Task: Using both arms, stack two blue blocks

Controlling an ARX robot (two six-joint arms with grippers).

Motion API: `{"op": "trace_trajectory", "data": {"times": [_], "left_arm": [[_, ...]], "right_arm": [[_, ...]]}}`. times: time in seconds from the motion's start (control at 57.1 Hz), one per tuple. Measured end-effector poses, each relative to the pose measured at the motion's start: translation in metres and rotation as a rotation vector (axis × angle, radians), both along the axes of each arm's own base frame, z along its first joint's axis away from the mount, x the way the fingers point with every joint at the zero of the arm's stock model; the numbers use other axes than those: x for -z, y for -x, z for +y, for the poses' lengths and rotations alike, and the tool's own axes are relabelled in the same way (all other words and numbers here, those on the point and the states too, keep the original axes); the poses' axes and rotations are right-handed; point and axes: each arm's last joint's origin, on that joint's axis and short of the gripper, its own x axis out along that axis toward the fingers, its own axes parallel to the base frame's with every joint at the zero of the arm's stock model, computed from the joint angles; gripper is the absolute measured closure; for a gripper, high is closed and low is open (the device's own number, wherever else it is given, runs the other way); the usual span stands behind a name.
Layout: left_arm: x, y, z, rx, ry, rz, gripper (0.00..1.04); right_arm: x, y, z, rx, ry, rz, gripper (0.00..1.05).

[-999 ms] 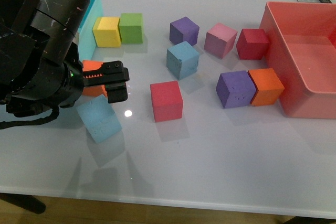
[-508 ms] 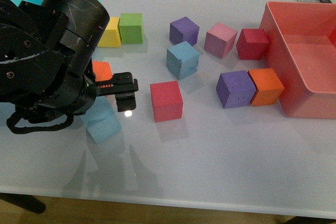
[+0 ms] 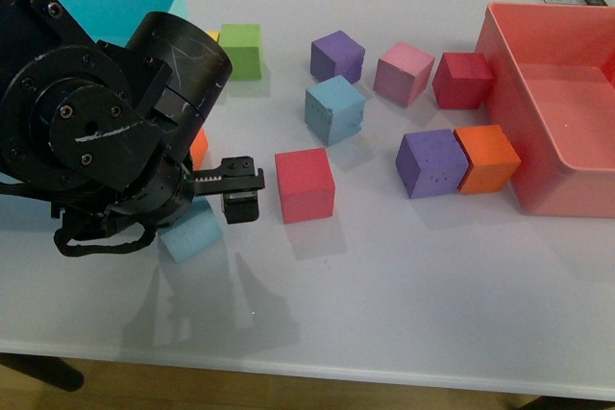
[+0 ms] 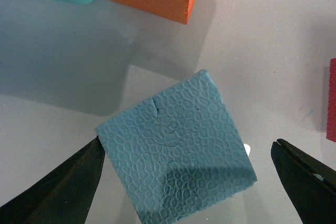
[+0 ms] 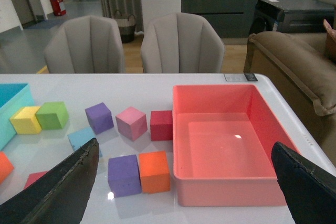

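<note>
White table (image 3: pixel 432 314), seen from the front, with two bins and scattered foam blocks. The left arm (image 3: pixel 106 132) fills the table's left side. A pink bin (image 3: pixel 567 201) stands at the right edge and a turquoise bin (image 3: pixel 106 2) at the far left corner.

The left gripper (image 4: pixel 187 148) hangs over the near blue block (image 3: pixel 192 234), which lies flat on the table at front left, partly hidden under the arm. In the left wrist view this block (image 4: pixel 178 129) sits turned at an angle between the spread jaws. One fingertip is at a corner of the block, though contact cannot be judged, and the other is well apart from it, so nothing is held.

The right gripper (image 5: pixel 184 145) is out of the front view. Its own camera shows its jaws spread wide and empty, high above the table.

The far blue block (image 3: pixel 334 109) rests on the table near the middle, well apart from the near one, with a red block (image 3: pixel 305 184) just in front of it and a purple block (image 3: pixel 337 56) behind it. An orange block (image 3: pixel 199 146) lies beside the left arm, close to the near blue block. A green block (image 3: pixel 241 51) sits near the turquoise bin.
</note>
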Motion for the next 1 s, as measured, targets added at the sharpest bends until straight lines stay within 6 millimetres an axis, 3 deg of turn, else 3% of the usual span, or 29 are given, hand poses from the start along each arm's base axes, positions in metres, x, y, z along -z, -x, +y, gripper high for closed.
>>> {"op": "trace_trajectory", "data": {"times": [0.228, 0.438, 0.561, 0.841, 0.999], "left_arm": [[0.005, 0.003, -0.002, 0.007, -0.014, 0.023, 0.10], [0.004, 0.004, -0.003, -0.009, -0.005, 0.025, 0.40], [-0.002, 0.007, -0.004, -0.012, 0.000, 0.023, 0.51], [-0.051, 0.021, -0.010, 0.072, -0.007, -0.074, 0.63], [-0.077, 0.018, -0.016, 0.133, -0.011, -0.132, 0.65]], "right_arm": [[0.000, 0.000, 0.000, 0.000, 0.000, 0.000, 0.09], [0.000, 0.000, 0.000, 0.000, 0.000, 0.000, 0.09], [0.000, 0.000, 0.000, 0.000, 0.000, 0.000, 0.09], [0.000, 0.000, 0.000, 0.000, 0.000, 0.000, 0.09], [0.000, 0.000, 0.000, 0.000, 0.000, 0.000, 0.09]]}}
